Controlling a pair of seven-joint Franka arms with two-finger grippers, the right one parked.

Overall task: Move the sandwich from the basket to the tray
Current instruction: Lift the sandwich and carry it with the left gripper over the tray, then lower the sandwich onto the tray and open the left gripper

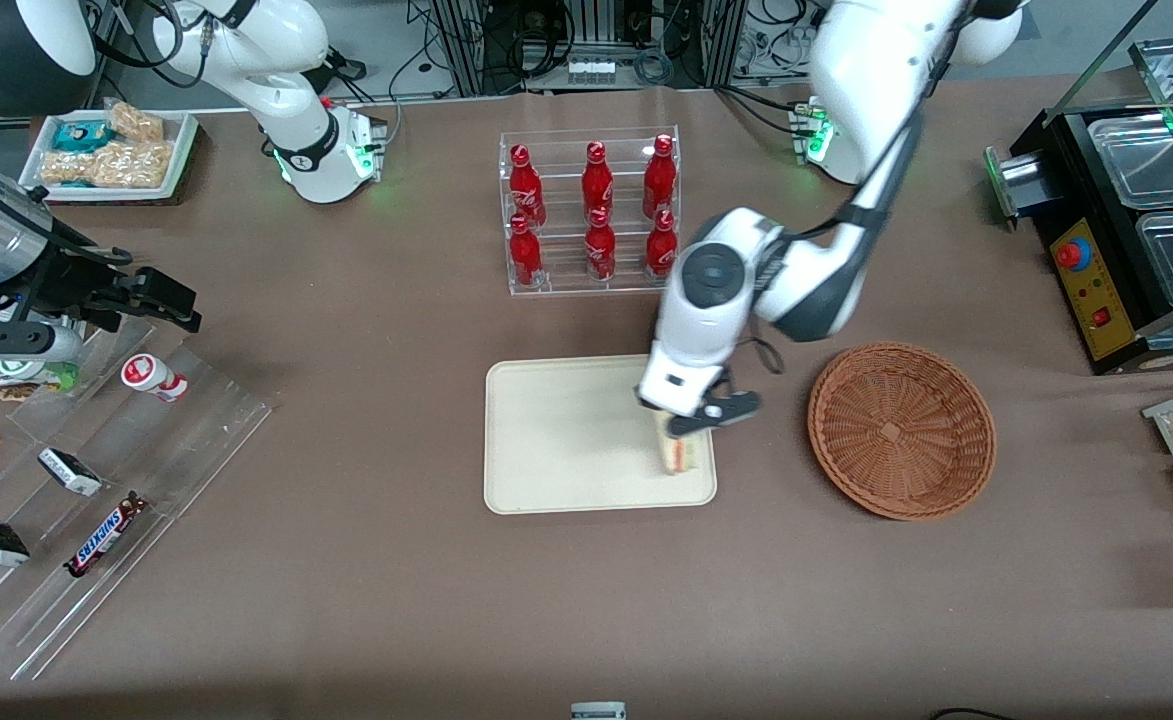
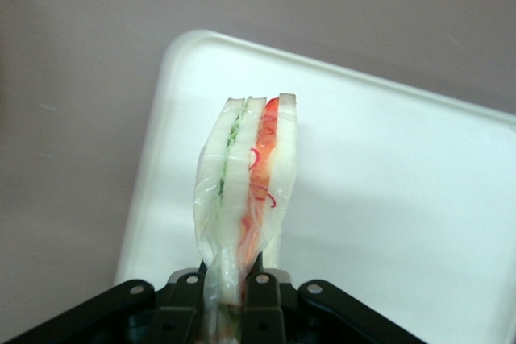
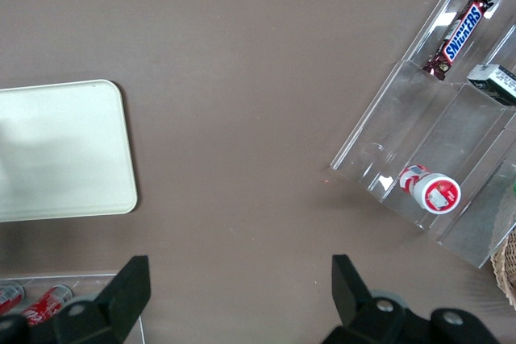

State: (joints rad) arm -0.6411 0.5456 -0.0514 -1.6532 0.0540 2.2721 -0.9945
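Front view: hand grasps sandwich over tray; basket empty.

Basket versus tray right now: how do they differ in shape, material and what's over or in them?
The basket is round, woven, reddish-brown wicker; the tray is flat, cream, rectangular with rounded corners. The basket holds nothing; over the tray, at its edge nearest the basket, the gripper holds the sandwich in its fingers. Both sit side by side on the brown table.
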